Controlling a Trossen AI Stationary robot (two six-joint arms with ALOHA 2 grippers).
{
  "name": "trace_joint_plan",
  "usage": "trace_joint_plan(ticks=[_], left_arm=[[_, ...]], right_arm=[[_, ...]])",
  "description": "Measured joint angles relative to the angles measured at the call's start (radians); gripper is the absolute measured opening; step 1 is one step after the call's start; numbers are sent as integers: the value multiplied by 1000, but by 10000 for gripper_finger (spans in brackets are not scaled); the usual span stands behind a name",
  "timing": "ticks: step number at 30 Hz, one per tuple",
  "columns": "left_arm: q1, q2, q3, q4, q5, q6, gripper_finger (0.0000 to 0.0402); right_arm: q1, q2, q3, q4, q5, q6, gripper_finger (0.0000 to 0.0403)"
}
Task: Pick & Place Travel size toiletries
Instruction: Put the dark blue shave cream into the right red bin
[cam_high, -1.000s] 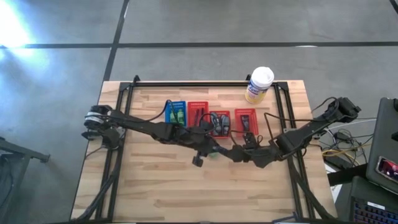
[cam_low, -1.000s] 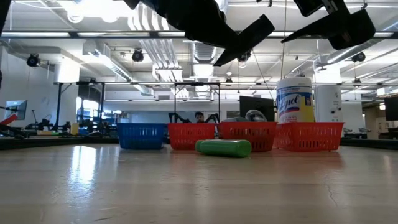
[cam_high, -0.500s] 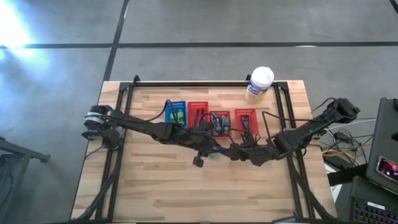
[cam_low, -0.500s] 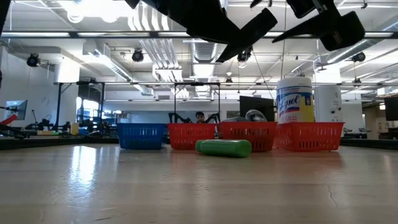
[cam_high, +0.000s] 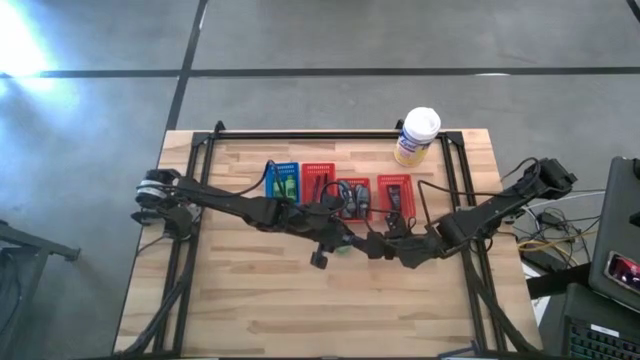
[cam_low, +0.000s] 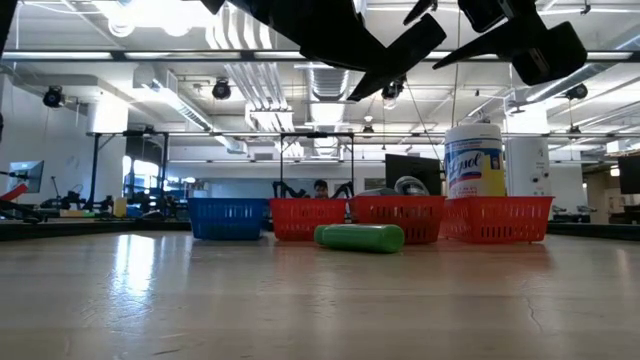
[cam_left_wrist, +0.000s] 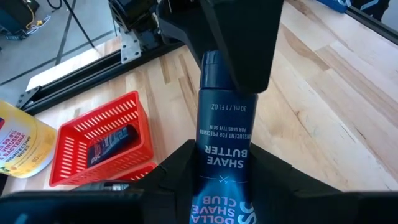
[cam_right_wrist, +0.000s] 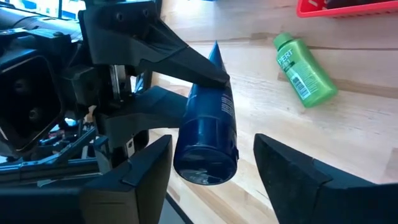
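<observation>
My left gripper (cam_left_wrist: 225, 154) (cam_high: 337, 238) hangs over the table's middle, shut on a dark blue "Shave Butter" tube (cam_left_wrist: 222, 118). My right gripper (cam_right_wrist: 212, 142) (cam_high: 378, 243) faces it from the table's right. It is open, one finger on either side of the tube's round cap end (cam_right_wrist: 205, 167); I cannot tell whether they touch it. A green bottle (cam_right_wrist: 305, 76) (cam_low: 360, 237) lies on its side on the wood just in front of the baskets. More small items sit in the baskets. My left gripper pinches the blue tube between its two fingers (cam_right_wrist: 186, 65), on the half toward the flat crimped end (cam_right_wrist: 215, 51). The tube runs along the fingers and sticks out beyond them toward my right gripper. It is lifted clear of the table.
A blue basket (cam_high: 283, 180) and three red baskets (cam_high: 318, 183) (cam_high: 352, 195) (cam_high: 394, 192) stand in a row behind the grippers. A white-lidded yellow canister (cam_high: 417, 136) stands at the far right. The near half of the table (cam_high: 300, 310) is bare wood.
My right gripper has been closing its fingers around the tube's cap end. The green bottle has stayed where it was.
</observation>
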Motion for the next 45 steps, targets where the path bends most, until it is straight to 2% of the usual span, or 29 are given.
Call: trace_joint_plan(ticks=[14,20,27,36,40,45], left_arm=[[0,0,-1,-1,0,0,128],[0,0,-2,0,0,-9,141],[0,0,0,-45,-1,-71,190],[-2,-57,0,-272,-74,-107,241],[-2,-91,-6,-365,-78,-152,248],[-2,-133,-58,-405,-78,-228,248]], right_arm=[[-4,0,0,0,4,-11,125],[-4,0,0,-4,4,-16,126],[-4,0,0,-52,0,-18,121],[-1,-51,-1,-259,12,55,123],[1,-101,-1,-382,71,87,121],[-2,-162,-1,-575,129,148,121]])
